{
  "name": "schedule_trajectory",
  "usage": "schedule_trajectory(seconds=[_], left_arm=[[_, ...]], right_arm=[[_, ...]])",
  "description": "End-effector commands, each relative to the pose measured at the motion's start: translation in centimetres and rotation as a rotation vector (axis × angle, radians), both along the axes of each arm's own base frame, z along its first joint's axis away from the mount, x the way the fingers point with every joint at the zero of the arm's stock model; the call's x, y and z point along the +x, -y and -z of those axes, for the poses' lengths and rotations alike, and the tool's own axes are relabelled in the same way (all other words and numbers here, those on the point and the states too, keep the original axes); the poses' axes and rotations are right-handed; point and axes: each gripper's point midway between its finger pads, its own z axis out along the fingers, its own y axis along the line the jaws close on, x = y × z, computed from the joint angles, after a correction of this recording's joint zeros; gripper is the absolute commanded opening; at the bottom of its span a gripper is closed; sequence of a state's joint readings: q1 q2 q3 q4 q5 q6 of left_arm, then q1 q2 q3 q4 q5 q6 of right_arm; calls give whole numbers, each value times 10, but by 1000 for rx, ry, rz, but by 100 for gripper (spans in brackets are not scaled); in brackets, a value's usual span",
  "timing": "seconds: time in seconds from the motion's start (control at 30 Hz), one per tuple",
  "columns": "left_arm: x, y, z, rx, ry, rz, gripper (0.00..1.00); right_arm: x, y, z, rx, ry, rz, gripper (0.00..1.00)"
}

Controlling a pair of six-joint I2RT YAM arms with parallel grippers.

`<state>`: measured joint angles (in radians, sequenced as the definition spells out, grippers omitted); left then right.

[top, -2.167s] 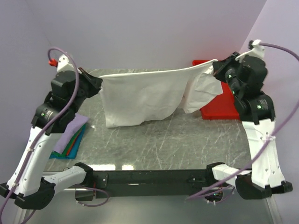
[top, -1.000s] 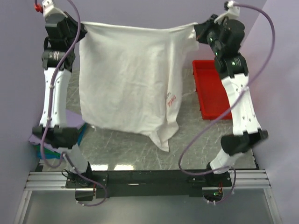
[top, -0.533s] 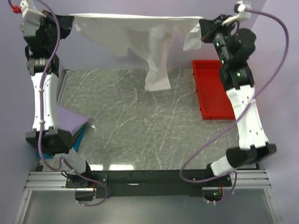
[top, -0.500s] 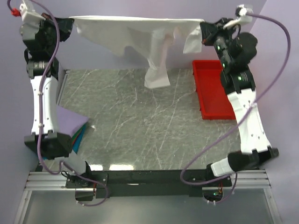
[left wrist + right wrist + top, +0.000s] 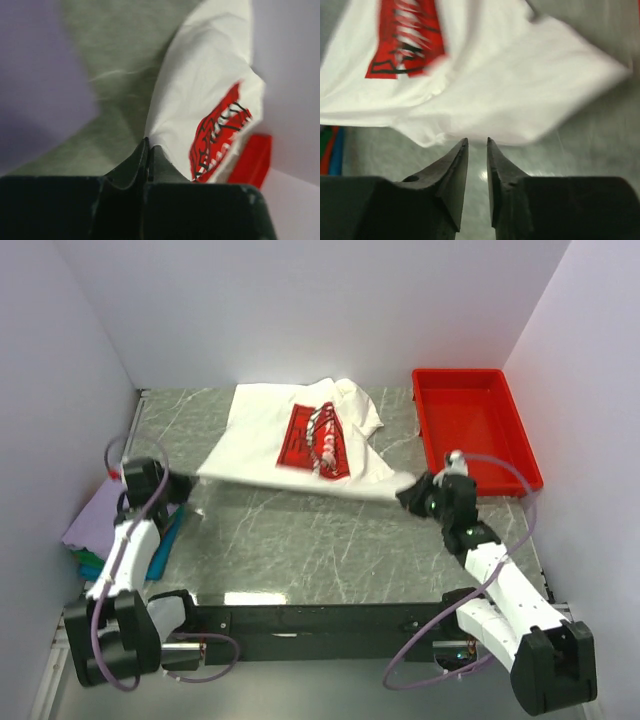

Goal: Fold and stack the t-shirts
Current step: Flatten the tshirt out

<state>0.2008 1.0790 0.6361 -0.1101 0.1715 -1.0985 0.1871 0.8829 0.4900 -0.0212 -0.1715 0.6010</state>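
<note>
The limp, light white t-shirt [image 5: 262,435] has one hem corner clamped in the left gripper [image 5: 148,149]; the right gripper [image 5: 477,142], jaws narrowly parted, should probably pinch the other.

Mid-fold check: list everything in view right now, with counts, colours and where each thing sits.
white t-shirt: one, white with a red chest print, spread print-up across the far middle of the table
folded shirts: one stack, lavender on top with green and blue edges below, near left
tray: one, red, far right
table: one, grey marbled
left gripper: black, shut on the shirt's near left corner
right gripper: black, jaws slightly apart with nothing between them, at the shirt's near right corner
</note>
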Motion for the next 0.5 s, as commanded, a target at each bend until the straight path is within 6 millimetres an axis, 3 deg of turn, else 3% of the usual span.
schedule_trajectory(seconds=[0.0, 0.03, 0.13, 0.2, 0.3, 0.33, 0.47], left_arm=[[-32, -33, 16, 63, 11, -196, 1], [-40, -36, 23, 76, -4, -217, 1], [-63, -44, 33, 115, -16, -275, 1], [-74, -47, 34, 128, -12, -307, 2], [-74, -40, 35, 114, 12, -272, 2], [-75, -40, 37, 114, 1, -271, 2], [-77, -42, 43, 138, -45, -265, 1]], right_arm=[[-23, -5, 31, 92, -65, 3, 30], [-39, -8, 58, 103, -126, -13, 32], [-63, -19, 72, 132, -174, -56, 41], [-63, -15, 65, 123, -141, -28, 46], [-50, -3, 44, 76, -77, 37, 51], [-40, -2, 28, 61, -58, 52, 51], [6, 1, -3, -28, -5, 83, 55]])
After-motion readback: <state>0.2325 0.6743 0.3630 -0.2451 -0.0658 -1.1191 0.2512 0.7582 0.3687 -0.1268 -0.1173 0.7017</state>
